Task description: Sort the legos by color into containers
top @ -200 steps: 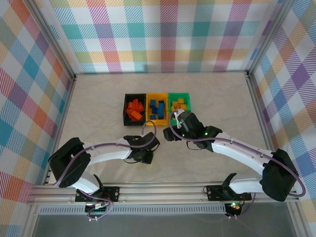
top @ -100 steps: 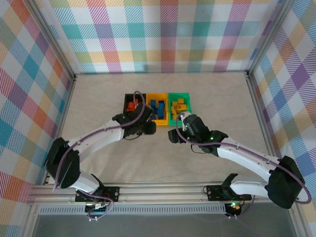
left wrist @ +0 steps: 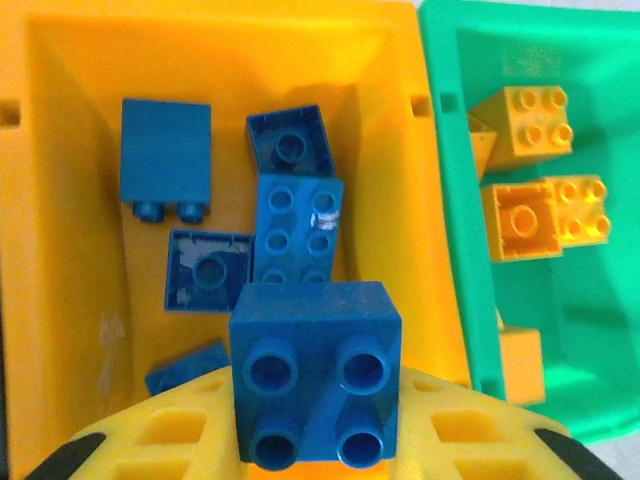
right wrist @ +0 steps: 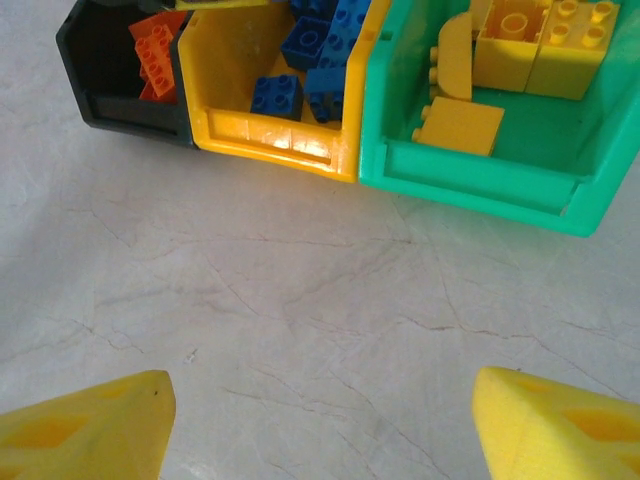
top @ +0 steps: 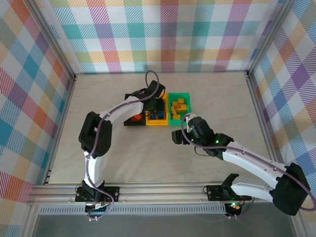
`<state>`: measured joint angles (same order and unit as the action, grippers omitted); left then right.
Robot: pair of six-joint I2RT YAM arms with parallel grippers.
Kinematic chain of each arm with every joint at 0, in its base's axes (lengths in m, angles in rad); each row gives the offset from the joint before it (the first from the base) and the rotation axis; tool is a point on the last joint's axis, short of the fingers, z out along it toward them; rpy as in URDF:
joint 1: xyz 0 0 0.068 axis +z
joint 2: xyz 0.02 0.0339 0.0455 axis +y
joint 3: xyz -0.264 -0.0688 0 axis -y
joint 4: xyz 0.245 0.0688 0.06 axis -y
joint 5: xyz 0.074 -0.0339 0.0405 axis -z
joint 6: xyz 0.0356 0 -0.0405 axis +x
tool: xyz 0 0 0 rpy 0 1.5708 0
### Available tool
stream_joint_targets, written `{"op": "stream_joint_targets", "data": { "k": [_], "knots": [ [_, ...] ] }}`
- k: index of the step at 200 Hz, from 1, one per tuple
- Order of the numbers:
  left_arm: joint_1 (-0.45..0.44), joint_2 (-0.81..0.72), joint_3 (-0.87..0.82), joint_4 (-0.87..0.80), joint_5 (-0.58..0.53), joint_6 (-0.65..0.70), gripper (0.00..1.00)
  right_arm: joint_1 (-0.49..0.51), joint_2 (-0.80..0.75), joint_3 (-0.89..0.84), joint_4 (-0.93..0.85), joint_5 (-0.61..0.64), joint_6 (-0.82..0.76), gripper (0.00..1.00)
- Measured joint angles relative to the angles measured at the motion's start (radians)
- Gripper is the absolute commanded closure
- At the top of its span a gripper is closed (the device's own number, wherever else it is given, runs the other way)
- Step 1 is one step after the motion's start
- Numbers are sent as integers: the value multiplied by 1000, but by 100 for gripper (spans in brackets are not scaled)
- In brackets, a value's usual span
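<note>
Three containers stand side by side: a black bin (right wrist: 110, 110) with orange legos (right wrist: 155, 60), a yellow bin (left wrist: 60, 250) with several blue legos (left wrist: 300, 225), and a green bin (left wrist: 450, 250) with yellow legos (left wrist: 530, 120). My left gripper (top: 155, 104) hangs over the yellow bin, shut on a blue four-stud brick (left wrist: 315, 385) with its studs facing the camera. My right gripper (top: 177, 136) is open above bare table just in front of the bins, its yellow fingertips (right wrist: 90, 430) wide apart with nothing between them.
The bins sit in the middle of a pale marbled table (top: 222, 103), which is ringed by a metal frame and plaid walls. The left arm (top: 113, 116) stretches across the black bin. The table around my right gripper is bare.
The left arm swung from the near table up over the yellow bin, carrying the blue brick. The right gripper barely moved, staying just in front of the green bin.
</note>
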<state>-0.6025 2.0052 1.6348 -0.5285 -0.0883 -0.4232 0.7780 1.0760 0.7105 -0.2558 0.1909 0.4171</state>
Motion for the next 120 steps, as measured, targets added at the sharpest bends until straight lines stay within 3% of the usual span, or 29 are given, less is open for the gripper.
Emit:
{"op": "stream_joint_targets", "data": {
  "k": [25,47,69,78,96,120],
  "knots": [
    [9,35,19,-19,-3,6,51,0,-18,0,-2,5,5,20],
    [10,39,19,-23,-2,11,25,-6,-24,0,-6,8,11,18],
    [8,39,19,-15,2,3,11,-10,-24,0,-14,11,14,14],
    [9,35,16,-14,3,6,1,-11,-26,0,-16,13,14,10],
    [9,3,-14,-6,7,-3,0,-13,-37,0,-21,21,16,0],
    [10,-114,-99,12,13,-8,0,-13,-60,0,-24,39,16,0]
  ]
}}
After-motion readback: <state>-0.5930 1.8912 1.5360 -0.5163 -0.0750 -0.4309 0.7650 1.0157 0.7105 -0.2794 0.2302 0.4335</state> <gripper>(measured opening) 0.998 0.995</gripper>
